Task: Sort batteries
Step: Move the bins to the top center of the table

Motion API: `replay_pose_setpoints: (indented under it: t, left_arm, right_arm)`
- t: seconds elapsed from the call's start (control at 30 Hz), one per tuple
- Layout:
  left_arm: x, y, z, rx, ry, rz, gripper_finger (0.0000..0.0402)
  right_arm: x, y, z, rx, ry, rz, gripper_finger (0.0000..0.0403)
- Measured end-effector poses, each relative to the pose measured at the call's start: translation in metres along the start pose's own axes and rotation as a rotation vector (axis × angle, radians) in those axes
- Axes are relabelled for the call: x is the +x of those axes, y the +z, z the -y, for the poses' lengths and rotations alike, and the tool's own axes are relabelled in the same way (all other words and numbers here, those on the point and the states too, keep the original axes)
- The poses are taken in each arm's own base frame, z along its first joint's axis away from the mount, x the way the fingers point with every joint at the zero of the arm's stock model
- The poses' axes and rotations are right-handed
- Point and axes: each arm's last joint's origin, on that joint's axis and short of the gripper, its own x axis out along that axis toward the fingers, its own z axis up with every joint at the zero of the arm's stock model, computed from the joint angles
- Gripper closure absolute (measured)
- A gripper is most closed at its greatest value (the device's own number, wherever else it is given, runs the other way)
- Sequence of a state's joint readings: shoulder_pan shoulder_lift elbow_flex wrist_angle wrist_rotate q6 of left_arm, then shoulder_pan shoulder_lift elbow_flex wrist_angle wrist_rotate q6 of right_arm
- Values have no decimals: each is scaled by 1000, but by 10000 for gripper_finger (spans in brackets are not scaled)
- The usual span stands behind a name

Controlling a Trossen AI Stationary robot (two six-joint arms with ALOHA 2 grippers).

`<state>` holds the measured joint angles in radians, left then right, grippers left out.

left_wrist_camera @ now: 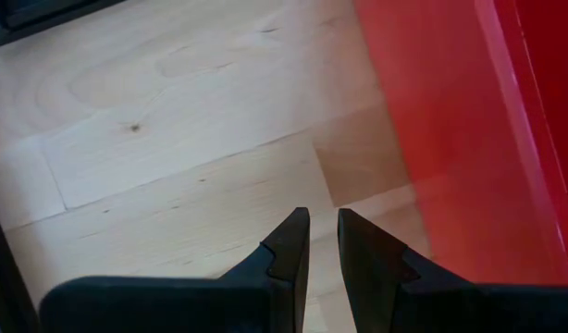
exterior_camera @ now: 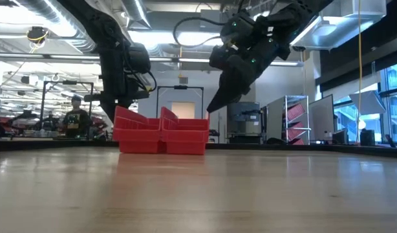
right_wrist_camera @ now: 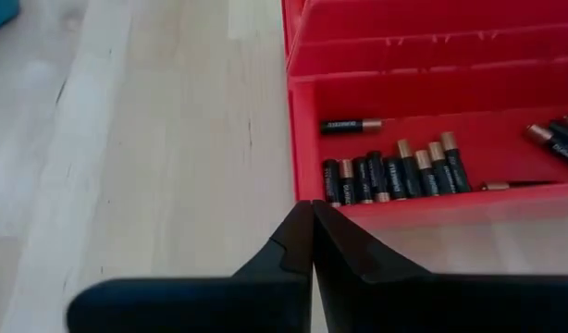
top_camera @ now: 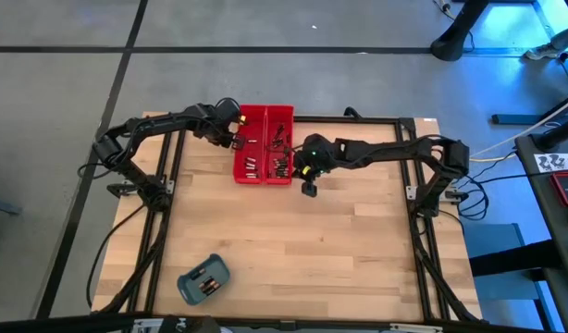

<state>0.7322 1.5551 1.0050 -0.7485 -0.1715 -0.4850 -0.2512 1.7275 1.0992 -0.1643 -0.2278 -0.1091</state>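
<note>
Two long red trays point(top_camera: 251, 143) point(top_camera: 280, 139) stand side by side at the table's far middle, with batteries point(top_camera: 280, 165) lying in them. The right wrist view shows a row of dark, copper-ended batteries point(right_wrist_camera: 395, 176) on one tray's floor. My left gripper point(left_wrist_camera: 323, 231) hangs above the wood just outside the left tray's left wall point(left_wrist_camera: 432, 139), pointing steeply down, its fingertips a little apart with nothing between them. My right gripper point(right_wrist_camera: 312, 208) is shut and empty. It slants down over the table off the right tray's near right corner point(top_camera: 309, 185).
A small blue-grey tray point(top_camera: 203, 280) holding a few batteries lies near the table's near left corner. Bare wood stretches between it and the red trays. A black frame point(top_camera: 358, 120) runs round the table's edges.
</note>
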Motion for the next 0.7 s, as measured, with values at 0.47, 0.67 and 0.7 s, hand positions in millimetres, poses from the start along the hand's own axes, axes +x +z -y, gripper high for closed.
replay_pose_setpoints:
  t: [0.47, 0.67, 0.7]
  left_arm:
    - [-10, -3, -4, 41, 1, -2, 350]
    - [-24, -5, -9, 1, 6, 38, 350]
    - [-29, -6, -8, -3, -1, 52, 350]
  right_arm:
    - [-22, 26, 0, -32, -14, 55, 393]
    - [-63, 38, -3, -16, -115, 56, 393]
    - [-70, 38, -4, -6, -133, 47, 393]
